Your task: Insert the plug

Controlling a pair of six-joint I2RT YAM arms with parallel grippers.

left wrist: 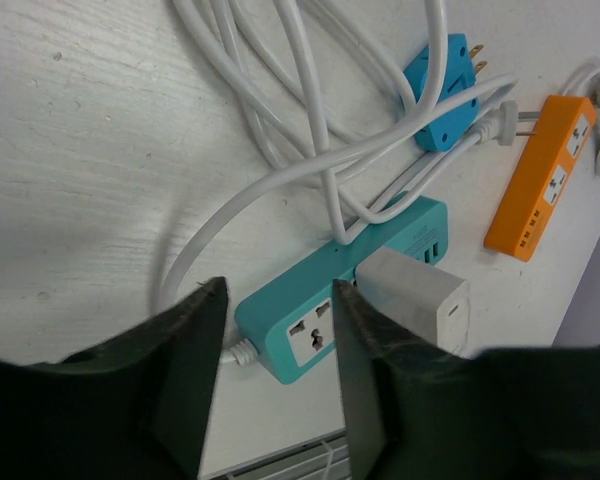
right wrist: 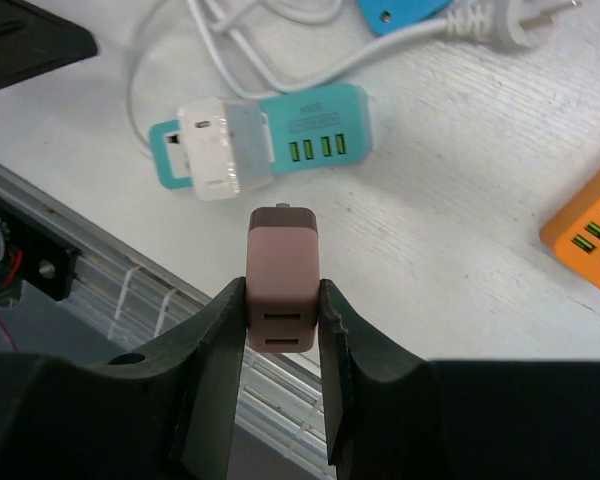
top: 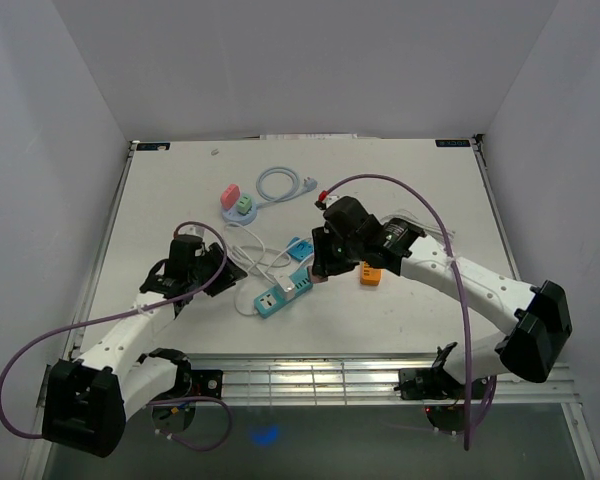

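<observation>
My right gripper (right wrist: pixel 283 300) is shut on a pinkish-brown plug adapter (right wrist: pixel 282 262) and holds it above the table, just short of the teal power strip (right wrist: pixel 315 140). A white adapter (right wrist: pixel 220 150) sits in the strip's middle socket. In the top view the right gripper (top: pixel 318 272) hovers at the strip's right end (top: pixel 283 293). My left gripper (left wrist: pixel 277 300) is open and empty, its jaws above the table, off to the left of the strip's left end. The white adapter also shows in the left wrist view (left wrist: pixel 415 298).
An orange power strip (top: pixel 370 275) lies right of the teal one. A blue adapter (top: pixel 300 248) and tangled white cables (top: pixel 255 255) lie behind it. Pink and green adapters (top: pixel 237 200) and a coiled cable (top: pixel 280 183) lie farther back. The table's front edge (top: pixel 330 352) is close.
</observation>
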